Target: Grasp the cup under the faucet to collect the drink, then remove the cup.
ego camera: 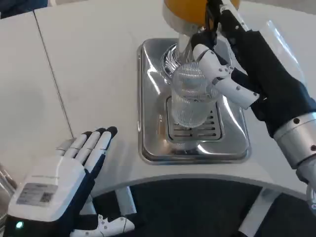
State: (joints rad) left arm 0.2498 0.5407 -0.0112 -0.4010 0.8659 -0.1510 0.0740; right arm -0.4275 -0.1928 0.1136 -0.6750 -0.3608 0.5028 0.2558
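A clear ribbed plastic cup (190, 101) stands upright on the slotted grate of a shiny metal drip tray (150, 106). Right above it is the silver faucet (183, 42) of a dispenser with an orange tank (185, 9). My right hand (224, 74) reaches in from the right and its white fingers are spread above the cup, not gripping it. The cup looks empty; no liquid shows in it. My left hand (69, 182) is held above the table at the lower left, fingers stretched out and apart, holding nothing.
The white table (89, 64) has a curved front edge near the bottom, with dark floor below it. A seam runs down the tabletop at the left. The dispenser body stands at the back behind the tray.
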